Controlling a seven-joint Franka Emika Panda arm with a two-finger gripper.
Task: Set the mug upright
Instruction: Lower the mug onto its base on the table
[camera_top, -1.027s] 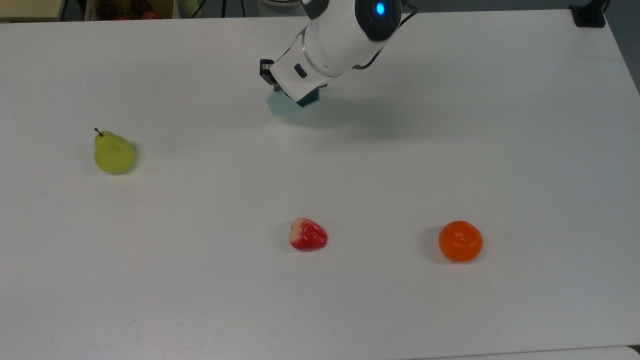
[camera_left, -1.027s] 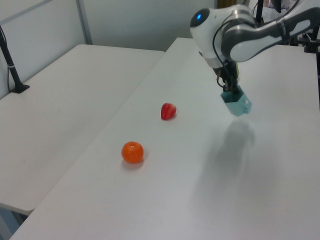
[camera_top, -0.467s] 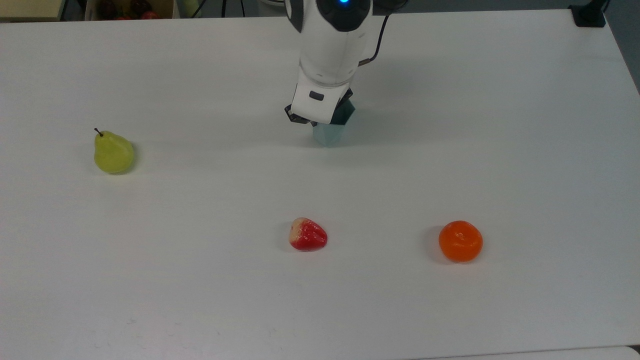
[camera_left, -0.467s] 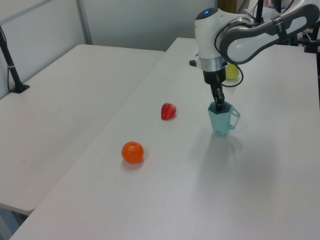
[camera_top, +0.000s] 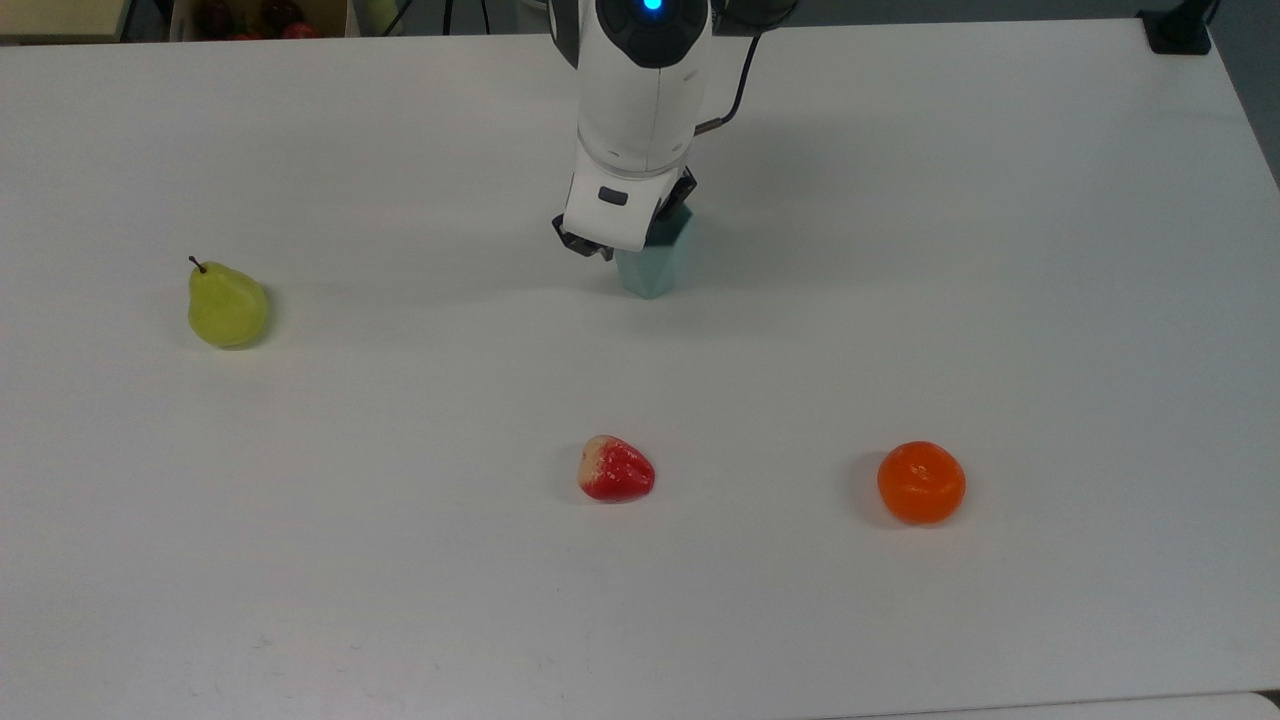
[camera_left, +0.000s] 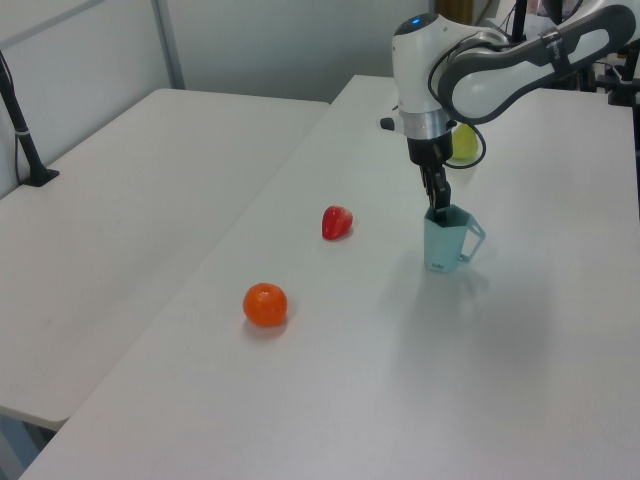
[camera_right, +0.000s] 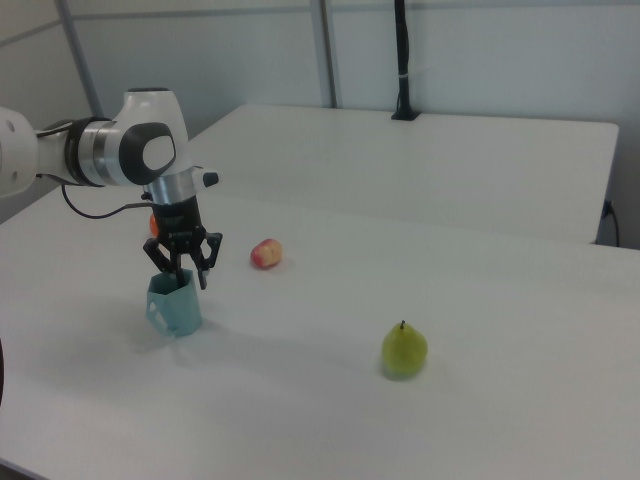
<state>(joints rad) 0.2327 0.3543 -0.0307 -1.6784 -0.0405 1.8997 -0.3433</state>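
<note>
The mug (camera_left: 444, 241) is pale blue-teal with faceted sides that taper toward its base. It stands upright on the white table, mouth up, and in the left view an angular handle juts toward the left view's right. In the right view (camera_right: 175, 305) it seems to rest flat, though its rim is partly hidden. In the top view (camera_top: 651, 268) its upper part is covered.

Looks like a robotics lab: plain white desk (camera_top: 1000, 250) with a white robot arm (camera_left: 500, 70) mounted over it, fake fruit scattered around, a second white table (camera_left: 130, 180) alongside, grey partition walls (camera_right: 480, 60) and a black pole (camera_right: 402, 60) behind.
</note>
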